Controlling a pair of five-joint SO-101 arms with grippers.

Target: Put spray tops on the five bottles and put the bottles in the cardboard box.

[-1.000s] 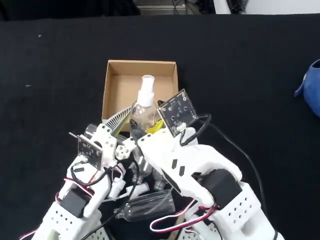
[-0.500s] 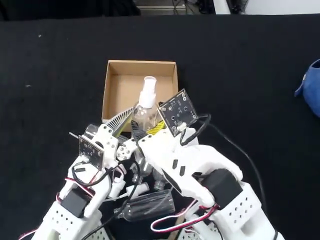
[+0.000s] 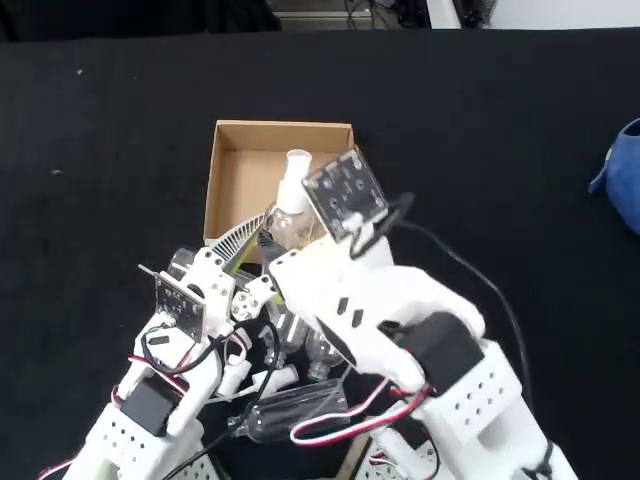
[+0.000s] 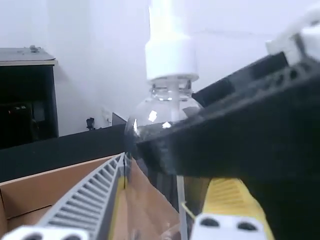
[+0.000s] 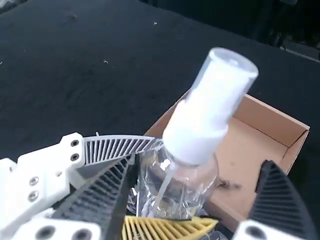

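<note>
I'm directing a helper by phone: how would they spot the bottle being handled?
Find the cardboard box on the black table. At its near edge, the left gripper holds a clear bottle. Unlike the lying bottle by the arms' bases, it stands upright, white spray top uppermost.

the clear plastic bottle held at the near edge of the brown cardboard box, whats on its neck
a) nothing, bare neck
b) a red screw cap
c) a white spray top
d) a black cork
c: the clear plastic bottle carries a white spray top on its neck, with the brown cardboard box open behind it.
</note>
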